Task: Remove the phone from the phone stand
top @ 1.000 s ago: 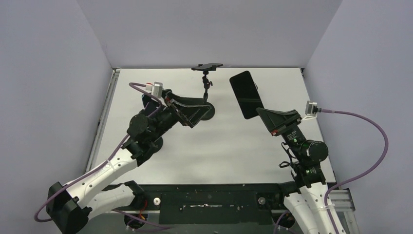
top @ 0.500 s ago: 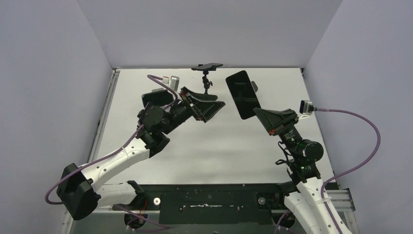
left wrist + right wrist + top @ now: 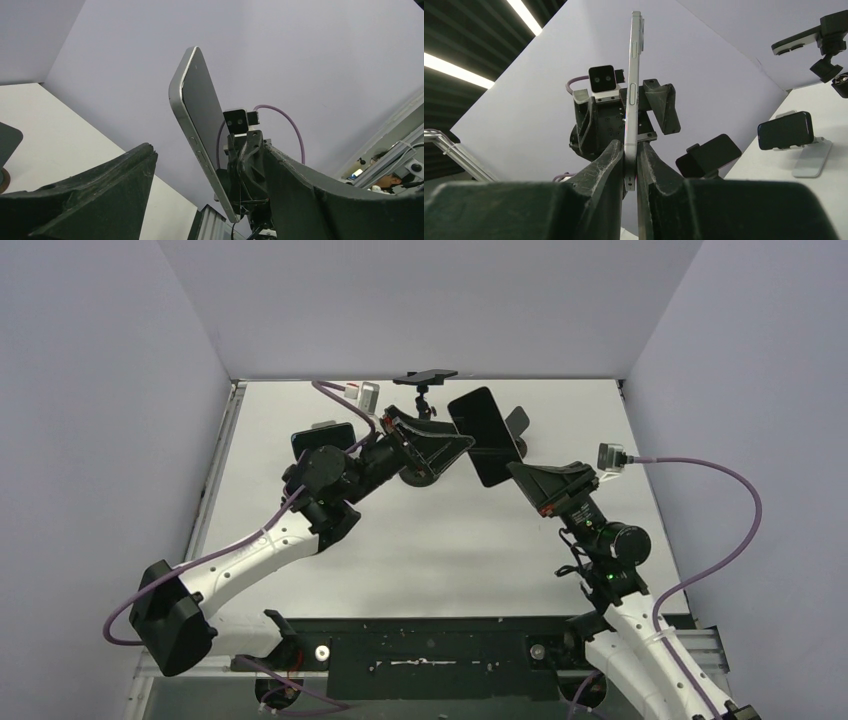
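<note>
My right gripper (image 3: 518, 473) is shut on the lower end of a dark phone (image 3: 484, 436) and holds it upright in the air. In the right wrist view the phone (image 3: 634, 75) stands edge-on between the shut fingers (image 3: 610, 155). My left gripper (image 3: 440, 445) is open right beside the phone's left side. In the left wrist view the phone (image 3: 197, 125) stands between its two spread fingers (image 3: 127, 167), touching neither. The black phone stand's empty clamp (image 3: 425, 376) sits at the back; its base is partly hidden behind the left gripper.
Another phone on a stand (image 3: 322, 438) sits at the left behind the left arm. A small black stand (image 3: 517, 423) is behind the held phone. The right wrist view shows a phone on a white stand (image 3: 785, 130) and another dark phone (image 3: 708, 155).
My left arm has swung up and right, bringing its open gripper to the phone. My right arm has carried the phone leftward toward it.
</note>
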{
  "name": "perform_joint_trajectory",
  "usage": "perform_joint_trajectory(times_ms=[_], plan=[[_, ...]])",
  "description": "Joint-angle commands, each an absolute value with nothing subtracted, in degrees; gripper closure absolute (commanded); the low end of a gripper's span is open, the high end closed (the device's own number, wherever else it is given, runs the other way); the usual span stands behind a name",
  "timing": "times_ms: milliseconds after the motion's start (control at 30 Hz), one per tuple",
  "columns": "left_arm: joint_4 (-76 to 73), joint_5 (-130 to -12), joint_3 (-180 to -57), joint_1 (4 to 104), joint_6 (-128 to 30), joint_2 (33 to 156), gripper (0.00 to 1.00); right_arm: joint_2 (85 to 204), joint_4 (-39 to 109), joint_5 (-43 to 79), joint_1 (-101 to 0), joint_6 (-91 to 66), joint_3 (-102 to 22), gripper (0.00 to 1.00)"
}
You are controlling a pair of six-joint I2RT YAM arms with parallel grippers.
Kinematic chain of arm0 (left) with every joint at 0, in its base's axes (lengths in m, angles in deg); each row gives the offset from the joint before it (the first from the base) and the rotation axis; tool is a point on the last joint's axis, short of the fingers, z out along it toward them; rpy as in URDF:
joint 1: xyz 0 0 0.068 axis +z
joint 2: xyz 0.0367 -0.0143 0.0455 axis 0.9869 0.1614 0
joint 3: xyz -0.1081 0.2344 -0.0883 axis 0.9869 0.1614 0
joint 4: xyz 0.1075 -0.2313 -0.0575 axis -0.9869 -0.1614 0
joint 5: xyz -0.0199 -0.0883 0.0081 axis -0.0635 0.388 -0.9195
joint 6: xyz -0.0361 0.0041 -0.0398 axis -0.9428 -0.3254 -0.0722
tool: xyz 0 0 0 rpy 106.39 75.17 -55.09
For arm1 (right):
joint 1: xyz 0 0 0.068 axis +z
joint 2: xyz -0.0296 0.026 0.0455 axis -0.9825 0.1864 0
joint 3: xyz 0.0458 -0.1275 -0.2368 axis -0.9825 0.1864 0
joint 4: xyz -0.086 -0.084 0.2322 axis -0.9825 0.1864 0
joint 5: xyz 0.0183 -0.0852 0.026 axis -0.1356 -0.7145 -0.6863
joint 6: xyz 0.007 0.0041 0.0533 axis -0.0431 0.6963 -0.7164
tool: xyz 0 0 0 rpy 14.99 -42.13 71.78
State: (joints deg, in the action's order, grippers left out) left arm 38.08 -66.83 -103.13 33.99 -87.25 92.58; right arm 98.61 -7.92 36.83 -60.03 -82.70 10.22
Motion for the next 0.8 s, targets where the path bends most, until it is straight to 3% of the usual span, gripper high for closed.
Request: perform_joint_trajectory(times_ms=[0, 567, 767], plan=[[41.9, -65.7, -106.1, 33.5, -86.6, 93.2, 0.28, 98.7, -15.6, 33.5, -58.2, -81.9, 9.9, 1.00], [43.8, -64.9, -105.7, 33.3, -86.9, 93.3, 0.66, 100.6, -15.4, 31.8, -53.7, -78.3, 10.0, 1.00], [44.9, -64.6, -105.2, 33.3, -87.5, 93.3, 0.84, 100.7, -15.1, 31.8, -52.9, -77.9, 10.0, 1.00]])
